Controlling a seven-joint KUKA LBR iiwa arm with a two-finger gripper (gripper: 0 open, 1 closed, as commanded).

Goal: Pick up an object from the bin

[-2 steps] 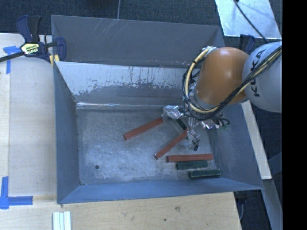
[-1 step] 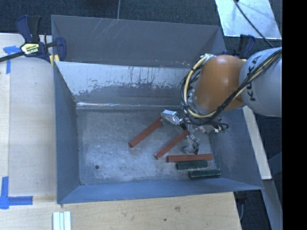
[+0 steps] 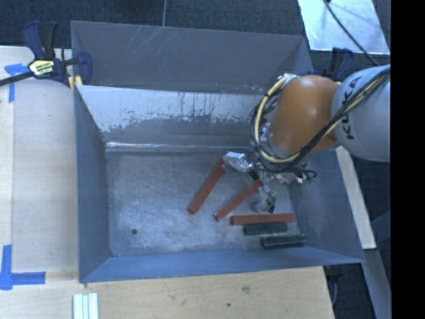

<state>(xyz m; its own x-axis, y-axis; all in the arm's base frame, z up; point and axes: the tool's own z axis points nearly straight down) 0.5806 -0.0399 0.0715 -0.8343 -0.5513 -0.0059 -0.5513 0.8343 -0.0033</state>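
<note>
Our hand (image 3: 267, 188) hovers right of centre, above the middle one of three reddish-brown sticks (image 3: 238, 202); two dark green bars (image 3: 265, 229) lie nearer. Released or clenched, we cannot tell.

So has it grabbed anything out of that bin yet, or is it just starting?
Reach looks done: the gripper sits low in the bin, at the upper end of a slanted brown stick. In hand: nothing visibly lifted; that stick, the long brown stick beside it and the dark bars lie on the floor. Left: lifting one out.
</note>
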